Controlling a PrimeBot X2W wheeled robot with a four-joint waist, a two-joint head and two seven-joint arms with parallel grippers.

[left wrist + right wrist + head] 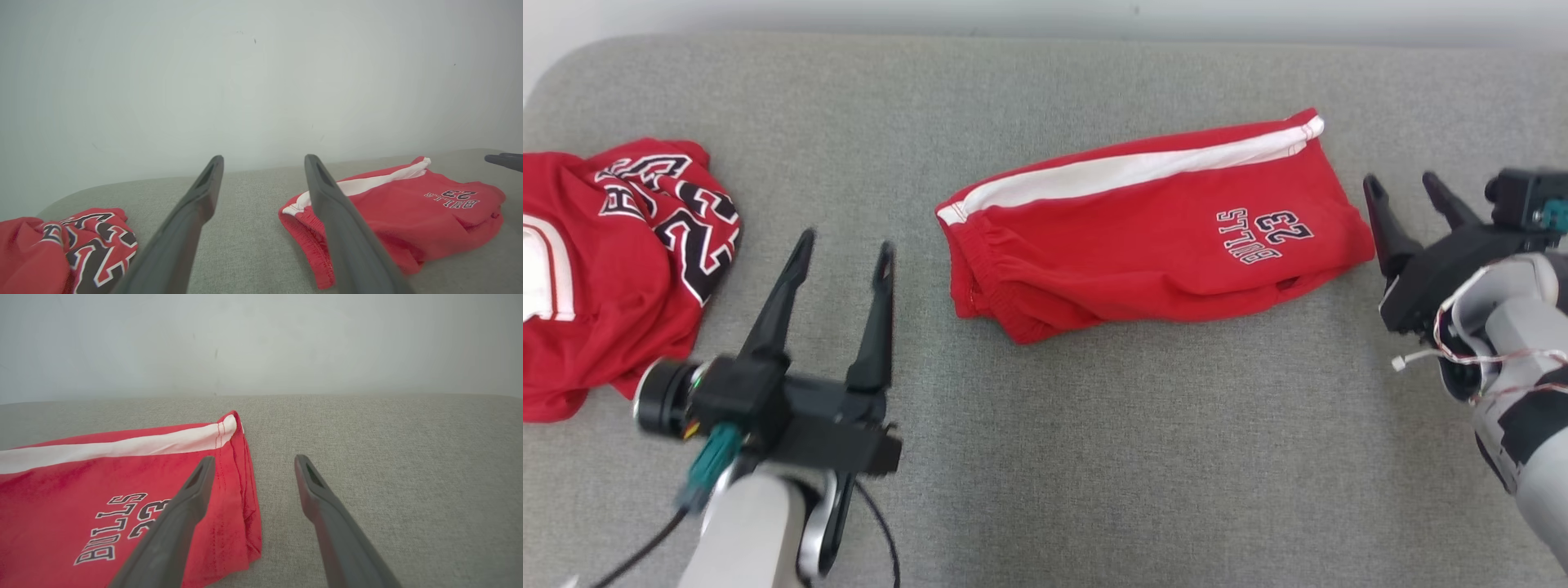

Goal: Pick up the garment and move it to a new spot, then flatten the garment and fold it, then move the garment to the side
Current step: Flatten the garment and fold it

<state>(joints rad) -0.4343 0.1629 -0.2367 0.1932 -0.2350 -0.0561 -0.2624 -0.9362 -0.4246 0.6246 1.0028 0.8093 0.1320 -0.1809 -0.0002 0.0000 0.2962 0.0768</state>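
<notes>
Folded red basketball shorts (pixel 1143 237) are lying across the middle of the grey cloth-covered desk (pixel 1094 457), waistband towards the robot's left and leg hem towards its right. The robot's two end effectors are hanging on either side of them, touching nothing. The left end effector (pixel 845 243) is hovering with its fingers spread wide and empty, near the waistband. The right end effector (pixel 1401 181) is also gaping and empty, just beside the hem. With the fold apparently made, the move to the side is looking like the step left, and it is carrying the risk. The layers are sitting loose at the waistband and hem, so a pinch that is catching only the top ply would be peeling the fold open on the lift. Uneven pulls from the two arms could be skewing the bundle, and dragging it could be bunching it on the textured cloth. A crumpled red jersey (pixel 613 269) is taking up the desk's left end, so a shift that way could be landing the shorts on it or snagging it. A white stripe (pixel 1135 167) is running along the far edge of the shorts. Near the hem, black lettering (pixel 1262 233) outlined in white is reading "BULLS 23", sideways from the head view. The jersey is showing large black, white-edged characters, too folded over to be reading with confidence.
</notes>
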